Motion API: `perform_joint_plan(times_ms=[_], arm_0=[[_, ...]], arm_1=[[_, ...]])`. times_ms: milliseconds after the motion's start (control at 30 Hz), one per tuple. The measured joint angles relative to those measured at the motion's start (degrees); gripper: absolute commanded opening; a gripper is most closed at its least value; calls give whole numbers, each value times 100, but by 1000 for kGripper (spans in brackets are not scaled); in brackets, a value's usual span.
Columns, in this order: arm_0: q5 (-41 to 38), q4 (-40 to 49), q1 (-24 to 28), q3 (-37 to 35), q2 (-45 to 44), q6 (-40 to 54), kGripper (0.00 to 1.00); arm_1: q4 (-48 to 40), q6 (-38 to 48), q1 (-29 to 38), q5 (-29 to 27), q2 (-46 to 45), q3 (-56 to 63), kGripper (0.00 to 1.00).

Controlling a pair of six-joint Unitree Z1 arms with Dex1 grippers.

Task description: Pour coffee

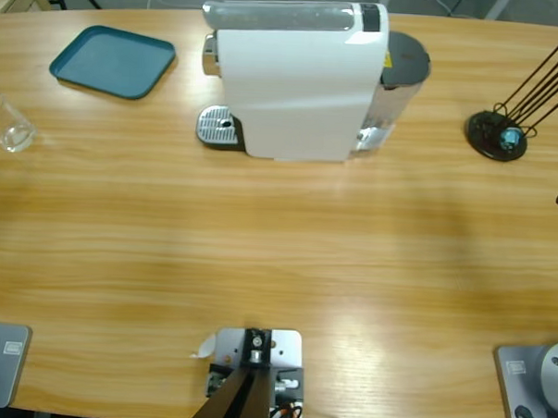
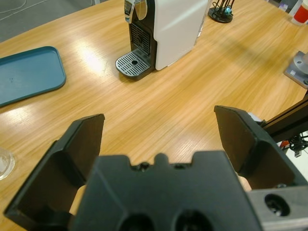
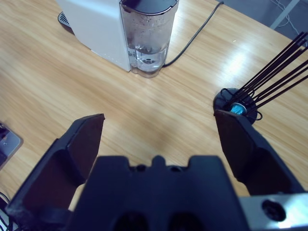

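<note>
Since both the left gripper [image 2: 159, 139] and right gripper [image 3: 159, 139] hang spread and empty, we should first fetch the clear glass [image 1: 14, 131] squarely to the white machine's [image 1: 298, 89] drip tray [image 1: 218, 128].

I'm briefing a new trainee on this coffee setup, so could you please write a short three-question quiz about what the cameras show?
1. True or false: a cup stands on the drip grate of the coffee machine.
2. Which item lies nearest the glass? A) the blue tray B) the black wire stand C) the machine's water tank
3. Fill in: the small blue capsule sits in the base of the ____.

Key
1. False: the grate is bare.
2. A.
3. Wire stand. Both the left gripper and the right gripper have their fingers spread, holding nothing.
</note>
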Motion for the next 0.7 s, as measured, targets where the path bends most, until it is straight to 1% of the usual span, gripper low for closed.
perform_joint_plan(times_ms=[533, 600, 633, 700], arm_0=[[4, 2, 0, -26, 71, -57, 1000], [5, 12, -1, -219, 249, -121, 1000], [5, 29, -3, -440, 440, -194, 1000], [5, 243, -10, -1106, 1026, -394, 1000]], arm_1=[[0, 0, 0, 0, 0, -4, 1000], [0, 0, 0, 0, 0, -4, 1000], [0, 0, 0, 0, 0, -4, 1000], [0, 0, 1, 0, 0, -4, 1000]])
